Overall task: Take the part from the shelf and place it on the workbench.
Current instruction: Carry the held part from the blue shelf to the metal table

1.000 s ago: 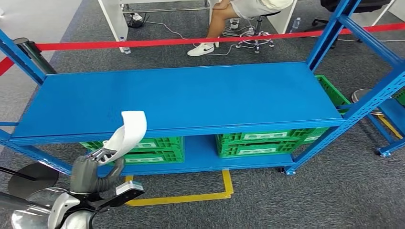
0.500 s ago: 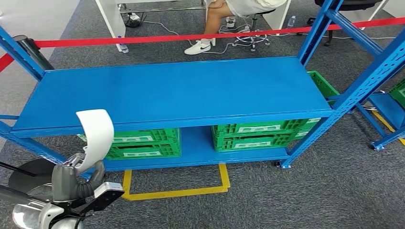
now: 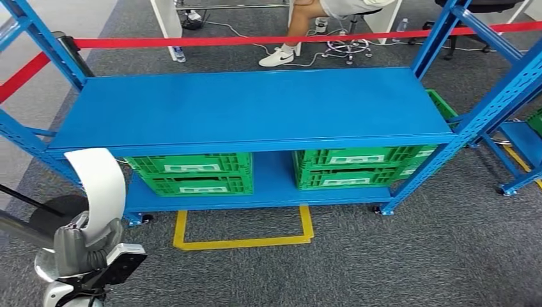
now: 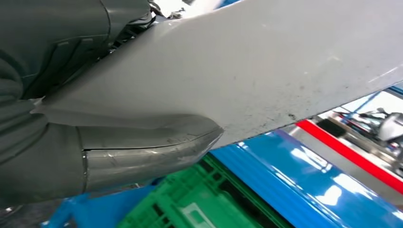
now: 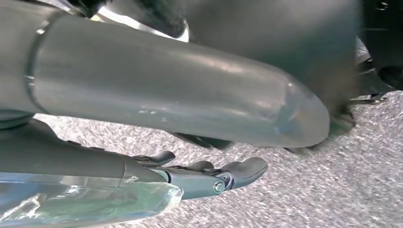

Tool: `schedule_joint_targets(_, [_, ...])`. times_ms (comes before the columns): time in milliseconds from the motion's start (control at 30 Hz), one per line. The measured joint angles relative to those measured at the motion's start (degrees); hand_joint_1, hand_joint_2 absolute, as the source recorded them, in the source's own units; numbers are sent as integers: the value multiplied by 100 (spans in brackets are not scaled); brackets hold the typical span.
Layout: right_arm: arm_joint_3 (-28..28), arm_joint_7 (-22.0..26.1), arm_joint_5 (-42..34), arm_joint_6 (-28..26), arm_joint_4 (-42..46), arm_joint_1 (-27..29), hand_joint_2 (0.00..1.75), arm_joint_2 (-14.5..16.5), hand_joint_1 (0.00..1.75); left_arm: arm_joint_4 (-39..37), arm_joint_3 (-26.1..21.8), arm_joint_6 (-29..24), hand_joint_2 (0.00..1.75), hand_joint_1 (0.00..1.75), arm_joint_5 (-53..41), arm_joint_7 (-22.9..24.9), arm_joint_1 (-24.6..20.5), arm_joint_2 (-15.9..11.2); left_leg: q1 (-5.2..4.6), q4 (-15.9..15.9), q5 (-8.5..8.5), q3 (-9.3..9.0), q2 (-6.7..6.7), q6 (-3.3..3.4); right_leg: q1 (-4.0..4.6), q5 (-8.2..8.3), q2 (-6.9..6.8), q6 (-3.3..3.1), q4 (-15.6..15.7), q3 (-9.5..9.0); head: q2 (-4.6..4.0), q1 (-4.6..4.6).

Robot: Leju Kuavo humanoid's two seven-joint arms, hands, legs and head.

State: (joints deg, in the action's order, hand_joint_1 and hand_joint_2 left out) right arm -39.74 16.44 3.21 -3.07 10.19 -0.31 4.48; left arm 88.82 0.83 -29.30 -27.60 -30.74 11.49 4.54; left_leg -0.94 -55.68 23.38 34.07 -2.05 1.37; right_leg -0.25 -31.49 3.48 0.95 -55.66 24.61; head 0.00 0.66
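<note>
I've got the part, a curved white strip (image 3: 102,185), off the shelf and up in my left hand (image 3: 83,246), thumb (image 4: 142,152) pressed against its flat face, its free end arching above the fist. It's in front of the blue shelf (image 3: 255,109), near the left post, with green crates (image 3: 192,176) on the tier below. My right hand (image 5: 209,178) hangs over the carpet, fingers loosely apart, holding nothing. Carry phase, I'd say: next I need to find the workbench and set it down.
</note>
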Motion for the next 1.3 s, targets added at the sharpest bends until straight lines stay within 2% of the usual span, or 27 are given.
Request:
schedule_joint_targets(33, [0,10,0,2,-1,-1,0,-2,0,1,-25,14,175,143,14,-2,4,13,2,-1,-54,27,-47,-31,8,-57,-3,-6,166,-80,0,1])
schedule_joint_targets(100, [1,24,-1,9,-5,5,0,-1,0,0,-74,49,175,143,33,-4,25,27,20,-26,-80,86,-108,-98,1,-16,-119,-46,221,-18,0,5])
schedule_joint_targets(133, [1,28,-1,11,-7,8,0,-1,0,-1,-102,69,175,143,43,-4,38,31,29,-107,40,129,-80,-134,-8,28,-185,-89,225,20,0,-2])
schedule_joint_targets(167, [2,30,-1,15,-10,13,0,-1,0,-2,-125,88,175,143,51,-4,45,36,44,-289,264,193,-22,-172,-21,79,-255,-129,231,67,0,-14])
schedule_joint_targets(233, [2,32,-1,19,-13,21,0,-2,0,-4,-159,107,175,143,61,-4,50,52,95,-962,850,365,105,-257,-21,168,-394,-167,218,178,0,-39])
schedule_joint_targets(267, [2,32,0,20,-14,24,0,-2,0,-4,-169,110,175,143,63,-4,51,62,125,-1336,1029,435,131,-301,-22,211,-468,-161,198,234,0,-42])
schedule_joint_targets(300, [2,32,0,20,-15,25,0,-2,0,-4,-177,110,175,143,64,-4,53,71,155,-1606,1061,457,143,-340,-24,251,-540,-151,165,299,0,-42])
schedule_joint_targets(333, [2,32,0,20,-15,22,0,-2,0,-4,-185,110,175,143,64,-4,55,78,185,-1705,961,404,154,-372,-28,283,-608,-138,118,370,0,-42])
schedule_joint_targets(367, [2,32,0,20,-16,19,0,-2,0,-4,-192,110,175,143,65,-4,56,82,212,-1593,785,254,179,-398,-35,306,-672,-123,60,448,0,-41])
schedule_joint_targets(400, [2,32,0,19,-16,16,0,-2,0,-4,-198,110,175,143,65,-4,55,85,235,-1287,624,10,250,-421,-40,319,-730,-108,-9,526,0,-43])
schedule_joint_targets(467, [3,33,0,19,-16,10,0,-3,0,-3,-204,110,175,143,64,-5,46,101,228,-555,565,-478,472,-429,-25,333,-829,-59,-140,654,0,-50])
schedule_joint_targets(500, [4,33,0,18,-16,8,0,-4,0,-2,-206,109,175,143,63,-7,43,111,215,-310,616,-604,549,-409,-12,349,-872,-24,-189,699,0,-52])
schedule_joint_targets(600, [4,34,0,18,-18,6,0,-4,0,1,-220,100,175,143,63,-11,58,138,186,-171,634,-509,475,-228,-14,405,-962,108,-252,802,0,-47])
schedule_joint_targets(633, [4,34,0,19,-19,9,0,-4,0,1,-227,93,175,143,64,-12,61,149,184,-163,581,-437,429,-151,-27,311,-884,144,-312,857,0,-44])
schedule_joint_targets(700, [4,34,0,25,-20,23,0,-4,0,1,-239,75,175,143,67,-20,57,183,178,-148,443,-277,334,-33,-40,-155,-596,175,-703,1010,0,-35])
schedule_joint_targets(767, [4,34,0,35,-20,31,0,-4,0,1,-247,43,175,143,70,-43,58,217,137,-153,294,-94,216,17,-27,-666,-397,152,-1386,1156,0,-22])
schedule_joint_targets(800, [4,34,0,39,-20,30,0,-4,0,1,-253,20,175,143,75,-62,63,231,111,-157,217,0,156,28,-17,-747,-369,128,-1648,1171,0,-19])
schedule_joint_targets(833, [4,34,0,42,-20,27,0,-5,0,3,-269,-7,175,143,88,-83,69,245,84,-162,140,97,93,35,-3,-684,-355,94,-1762,1117,0,-19])
schedule_joint_targets(867, [4,35,0,41,-21,26,0,-5,0,9,-290,-32,175,143,105,-102,79,257,61,-165,67,185,32,35,15,-510,-339,52,-1684,979,0,-19])
schedule_joint_targets(933, [5,38,0,37,-22,23,0,-17,0,38,-342,-83,175,143,151,-132,102,286,34,-171,-81,333,-92,25,67,-202,-150,-67,-1035,454,1,-22])
schedule_joint_targets(1000, [5,42,0,31,-22,20,0,-32,0,79,-374,-115,175,143,179,-153,113,314,13,-172,-226,417,-210,-6,99,-223,117,-156,-206,-99,1,-25])
schedule_joint_targets(1033, [6,43,0,29,-23,20,0,-39,0,97,-385,-122,175,143,185,-164,117,323,11,-158,-301,436,-268,-35,111,-283,179,-177,33,-235,1,-22])
schedule_joint_targets(1100, [6,42,-1,28,-25,26,0,-32,0,122,-418,-128,175,143,186,-182,141,336,10,-105,-442,470,-386,-103,102,-243,59,-180,146,-214,0,-14])
schedule_joint_targets(1133, [7,41,-2,28,-26,25,0,-34,0,132,-441,-130,175,143,187,-187,159,338,8,-116,-395,499,-357,-131,87,-178,-23,-205,153,-163,0,-16])
schedule_joint_targets(1167, [7,42,-2,28,-28,28,0,-35,0,139,-462,-133,175,143,193,-189,175,341,10,-214,-212,543,-267,-160,71,-104,-115,-232,164,-98,0,-31])
schedule_joint_targets(1267, [9,45,1,27,-32,49,0,-39,0,151,-502,-147,175,143,229,-192,193,349,83,-1152,740,700,90,-278,68,94,-411,-273,157,132,0,-76])
schedule_joint_targets(1300, [9,44,0,27,-33,54,0,-40,0,151,-517,-153,175,143,239,-193,199,349,122,-1516,867,721,131,-324,67,150,-508,-258,139,207,0,-77])
